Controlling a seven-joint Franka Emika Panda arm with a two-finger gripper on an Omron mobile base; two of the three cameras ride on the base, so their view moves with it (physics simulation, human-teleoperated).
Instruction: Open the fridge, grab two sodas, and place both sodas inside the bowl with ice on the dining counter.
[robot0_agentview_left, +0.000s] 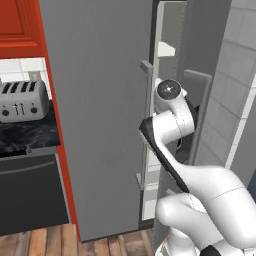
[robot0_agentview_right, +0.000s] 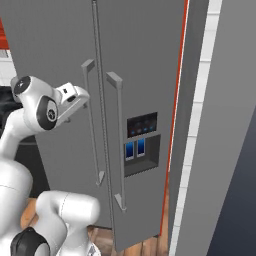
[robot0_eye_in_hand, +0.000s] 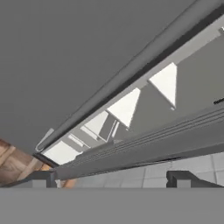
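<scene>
While its jaws are standing spread wide and gripping nothing, the gripper (robot0_eye_in_hand: 111, 178) is looking into the gap of the fridge (robot0_agentview_left: 100, 110), whose door is standing ajar with pale shelves showing inside. Swinging that door wider before reaching in is probably the safest move. Beside it, a toaster (robot0_agentview_left: 22, 100) is sitting on a black worktop (robot0_agentview_left: 27, 132), over wooden flooring (robot0_agentview_left: 40, 242).
</scene>
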